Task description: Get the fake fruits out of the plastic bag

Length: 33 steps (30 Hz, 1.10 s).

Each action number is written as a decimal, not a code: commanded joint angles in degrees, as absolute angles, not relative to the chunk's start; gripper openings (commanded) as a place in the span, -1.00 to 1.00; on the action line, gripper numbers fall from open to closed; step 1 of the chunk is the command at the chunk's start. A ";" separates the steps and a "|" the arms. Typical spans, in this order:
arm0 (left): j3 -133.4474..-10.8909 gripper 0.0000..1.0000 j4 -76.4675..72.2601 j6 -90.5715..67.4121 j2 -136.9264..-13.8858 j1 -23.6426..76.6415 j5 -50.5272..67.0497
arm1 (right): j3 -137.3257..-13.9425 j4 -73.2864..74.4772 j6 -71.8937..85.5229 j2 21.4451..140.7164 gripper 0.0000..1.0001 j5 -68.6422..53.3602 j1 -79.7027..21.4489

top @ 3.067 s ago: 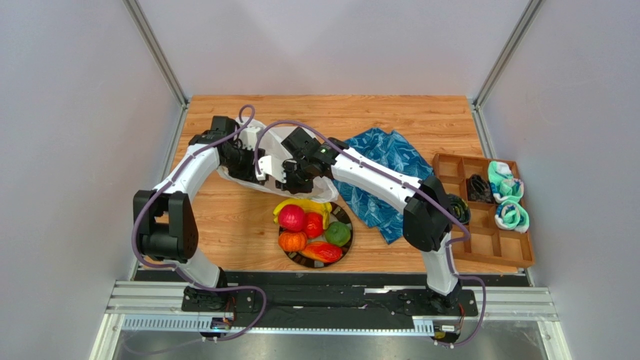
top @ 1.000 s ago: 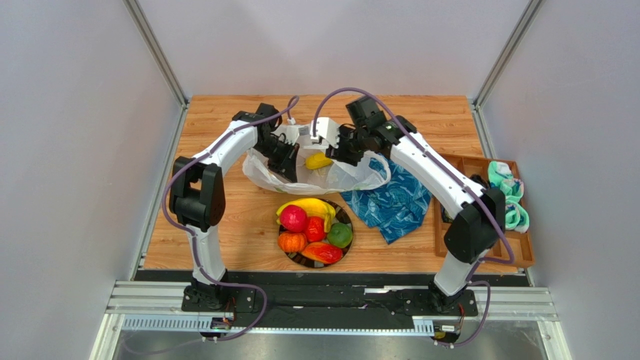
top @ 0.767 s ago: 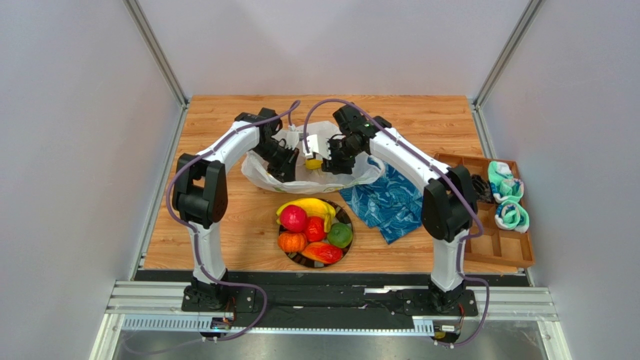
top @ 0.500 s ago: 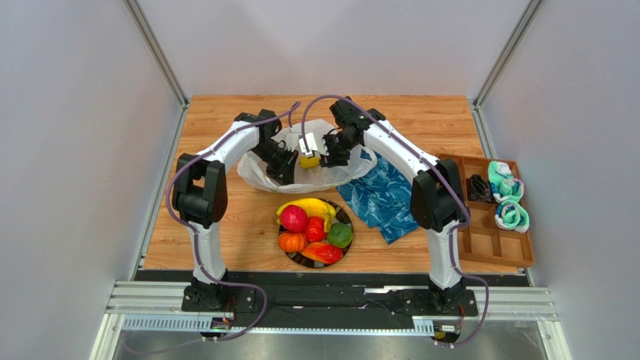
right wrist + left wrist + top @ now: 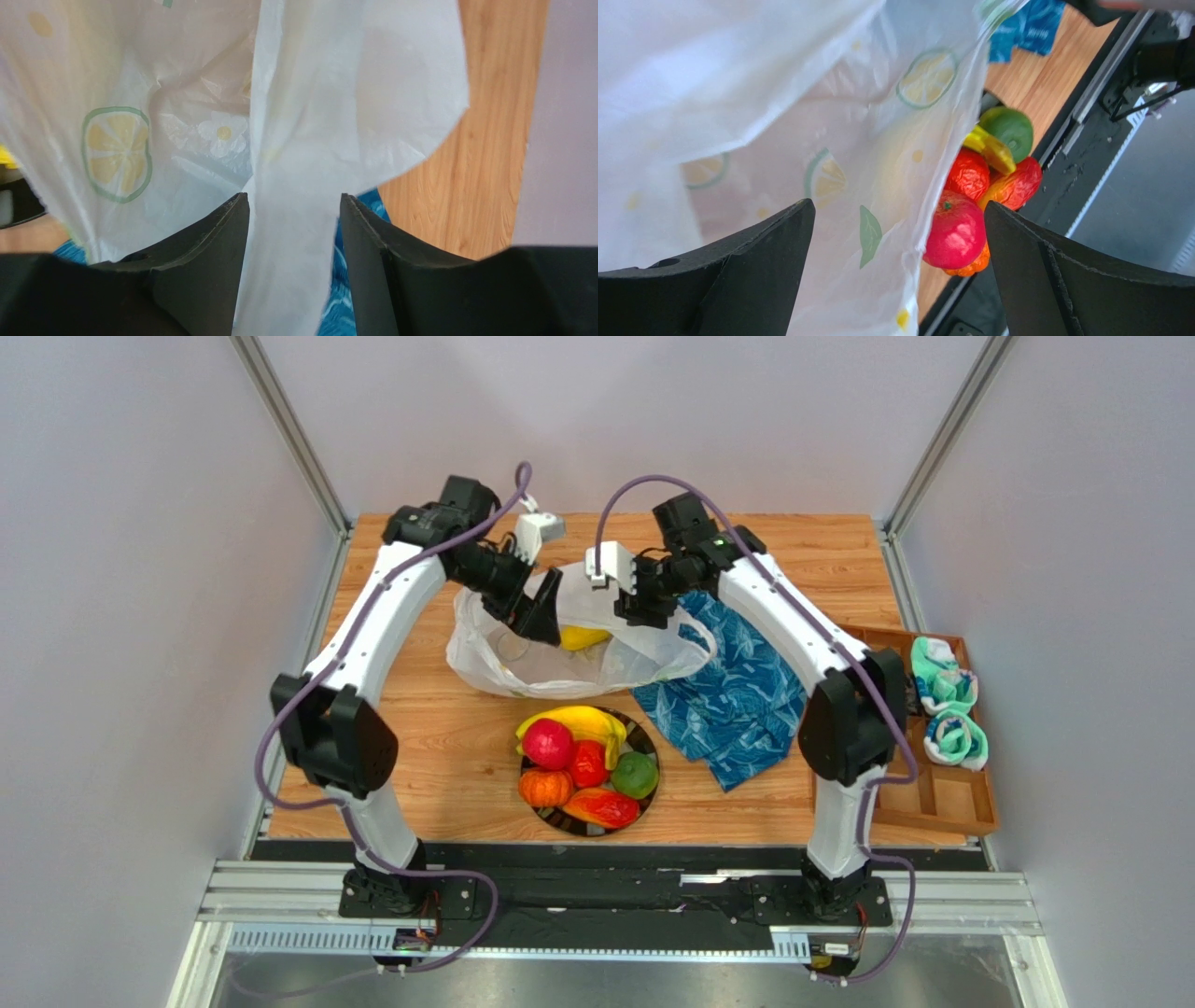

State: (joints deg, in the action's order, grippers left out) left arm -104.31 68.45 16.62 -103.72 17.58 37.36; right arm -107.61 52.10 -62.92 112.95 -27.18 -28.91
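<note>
The plastic bag (image 5: 547, 661) lies crumpled on the table behind the plate, with one yellow fruit (image 5: 582, 636) showing in its mouth. My left gripper (image 5: 539, 613) hovers over the bag's left rim. In the left wrist view it (image 5: 898, 206) stands wide open, with the bag's wall (image 5: 808, 105) below it. My right gripper (image 5: 636, 602) is at the bag's right rim. Its jaws (image 5: 293, 197) stand apart with a loose strip of the bag (image 5: 295, 140) running between them. Other fake fruits (image 5: 547, 744) fill the black-rimmed plate (image 5: 567, 826).
A blue patterned cloth (image 5: 737, 686) lies right of the bag, partly under it. A wooden compartment tray (image 5: 919, 791) at the right edge holds teal rolled cloths (image 5: 943, 679) and a black item (image 5: 894, 686). Bare wood (image 5: 421, 756) lies left of the plate.
My left gripper has opened, let go of the bag and lifted back. My right gripper has widened and shifted slightly right. The bag's rim has sagged.
</note>
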 commanded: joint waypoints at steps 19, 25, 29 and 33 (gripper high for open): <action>-112.86 0.98 59.51 47.64 -107.31 20.30 0.09 | -90.36 39.91 -30.94 85.34 0.11 -24.43 -28.65; -113.89 0.98 59.40 47.29 -116.09 20.22 -7.03 | -88.86 40.34 -30.14 85.87 0.11 -26.10 -28.74; -124.52 0.09 74.04 43.69 -121.54 18.38 -2.75 | -89.12 39.82 -30.32 87.01 0.11 -25.84 -28.65; -137.61 -1.00 82.52 36.23 -125.25 15.21 -0.98 | -91.22 37.89 -27.87 89.81 0.09 -25.49 -28.83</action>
State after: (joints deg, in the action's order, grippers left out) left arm -126.48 70.96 43.70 -125.32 18.63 -2.85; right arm -88.86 41.95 -31.27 87.94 -25.04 -28.58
